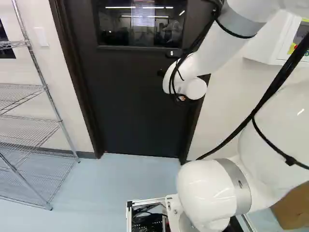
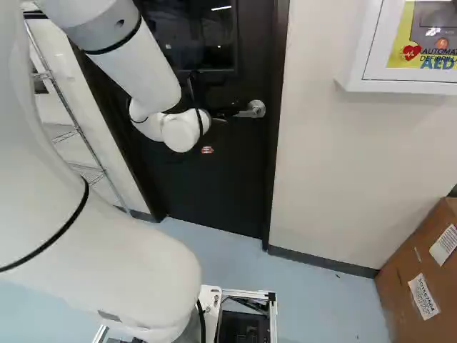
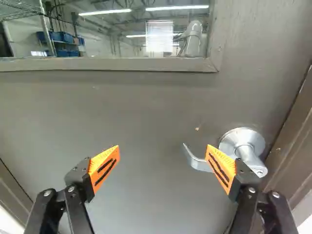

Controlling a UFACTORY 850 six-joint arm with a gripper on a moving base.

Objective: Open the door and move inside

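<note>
Flanking door (image 2: 221, 186), cabinet (image 2: 353, 68) (perhaps device (image 2: 434, 23) inside)

Matt, smooth paint with faint scuffs is seen on the door (image 3: 146, 107) ahead of the end effector (image 2: 227, 112), and satin metal on the door lever (image 3: 248, 155). Lights are mirrored in the glossy glass of the window (image 3: 122, 36) above. Glossy white casing is shown on the arm (image 1: 205, 188). Shiny metal wire is seen in the shelving unit (image 1: 60, 120) to the left, matt cardboard in the box (image 2: 400, 314) to the right.
</note>
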